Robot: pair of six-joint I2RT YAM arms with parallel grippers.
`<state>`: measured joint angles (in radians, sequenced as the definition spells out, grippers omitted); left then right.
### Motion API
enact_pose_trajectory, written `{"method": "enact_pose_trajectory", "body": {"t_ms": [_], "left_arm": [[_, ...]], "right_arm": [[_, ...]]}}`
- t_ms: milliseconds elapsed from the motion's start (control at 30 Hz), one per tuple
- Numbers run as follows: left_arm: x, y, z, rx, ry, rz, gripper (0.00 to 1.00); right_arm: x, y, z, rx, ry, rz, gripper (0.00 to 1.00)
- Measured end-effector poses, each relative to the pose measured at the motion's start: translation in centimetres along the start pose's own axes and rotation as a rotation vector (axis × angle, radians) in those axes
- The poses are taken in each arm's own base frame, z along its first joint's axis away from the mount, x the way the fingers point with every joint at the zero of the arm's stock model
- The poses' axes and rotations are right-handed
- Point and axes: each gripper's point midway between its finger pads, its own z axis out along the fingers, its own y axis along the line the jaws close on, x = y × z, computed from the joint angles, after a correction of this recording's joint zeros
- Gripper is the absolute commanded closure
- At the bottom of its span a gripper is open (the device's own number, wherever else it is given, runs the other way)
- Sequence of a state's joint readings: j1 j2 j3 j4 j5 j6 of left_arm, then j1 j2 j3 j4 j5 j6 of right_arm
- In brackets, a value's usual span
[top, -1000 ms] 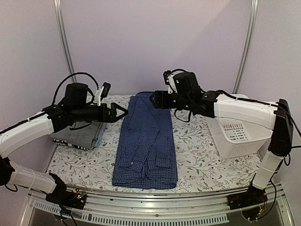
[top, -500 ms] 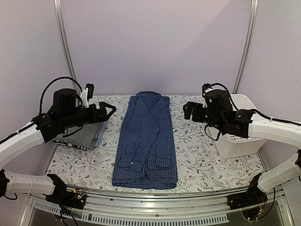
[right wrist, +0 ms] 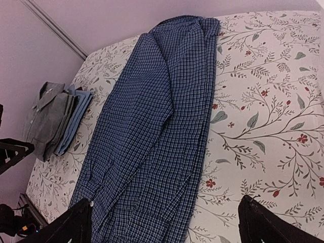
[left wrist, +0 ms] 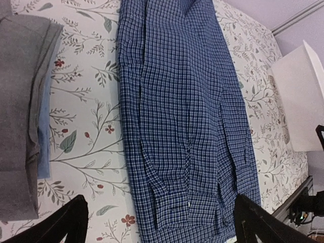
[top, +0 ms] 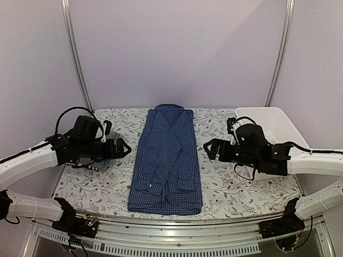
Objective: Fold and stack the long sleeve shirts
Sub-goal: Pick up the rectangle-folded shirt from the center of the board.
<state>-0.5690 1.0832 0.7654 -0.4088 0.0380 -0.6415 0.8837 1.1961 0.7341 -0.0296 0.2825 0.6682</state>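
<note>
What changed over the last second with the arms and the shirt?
Both arms pulled back from the collar end of the shirt, toward the near edge and outward. The right gripper, which was at the collar, opened and left it. The left gripper moved away from the shirt's left edge, open. The shirt lies flat as before; the folded stack and basket did not move.

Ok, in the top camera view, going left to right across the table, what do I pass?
left gripper → dark blue checked shirt → right gripper → white basket
</note>
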Motion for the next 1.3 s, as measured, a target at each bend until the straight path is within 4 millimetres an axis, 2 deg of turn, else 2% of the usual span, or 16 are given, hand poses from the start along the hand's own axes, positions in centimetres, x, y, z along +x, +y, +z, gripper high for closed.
{"method": "enact_pose_trajectory", "body": {"t_ms": [133, 300, 533, 633, 700, 800, 933, 1033, 1167, 1300], "left_arm": [[3.4, 1.2, -0.1, 0.002, 0.085, -0.029, 0.0], [6.4, 1.4, -0.3, 0.031, 0.155, -0.059, 0.0], [12.1, 2.1, 0.2, 0.033, 0.302, -0.117, 0.0], [14.2, 2.5, 0.3, 0.034, 0.356, -0.134, 0.06], [15.0, 2.6, 0.5, 0.034, 0.379, -0.147, 0.14], [16.2, 2.6, 0.8, 0.041, 0.413, -0.162, 0.22], [17.2, 2.7, 1.4, 0.048, 0.444, -0.184, 0.28], [17.6, 2.6, 1.9, 0.049, 0.46, -0.192, 0.33], [17.9, 2.6, 3.0, 0.048, 0.476, -0.196, 0.39], [17.2, 1.8, 4.3, 0.064, 0.472, -0.18, 0.42]], "right_arm": [[4.7, 1.5, 0.4, 0.005, 0.128, -0.061, 0.01], [9.5, 2.2, 0.6, 0.011, 0.264, -0.118, 0.01], [14.3, 3.3, 0.8, -0.082, 0.455, -0.073, 0.1], [16.6, 2.7, 0.5, -0.097, 0.54, -0.051, 0.16], [17.9, 2.2, 0.4, -0.089, 0.587, -0.037, 0.22], [19.4, 1.8, 0.5, -0.077, 0.644, -0.009, 0.27], [20.7, 1.1, 0.4, -0.056, 0.686, 0.028, 0.28], [20.8, 0.5, 0.4, -0.046, 0.697, 0.066, 0.28], [19.8, -0.3, 1.3, -0.049, 0.682, 0.134, 0.29], [19.0, -0.6, 2.3, -0.068, 0.666, 0.194, 0.3]]}}
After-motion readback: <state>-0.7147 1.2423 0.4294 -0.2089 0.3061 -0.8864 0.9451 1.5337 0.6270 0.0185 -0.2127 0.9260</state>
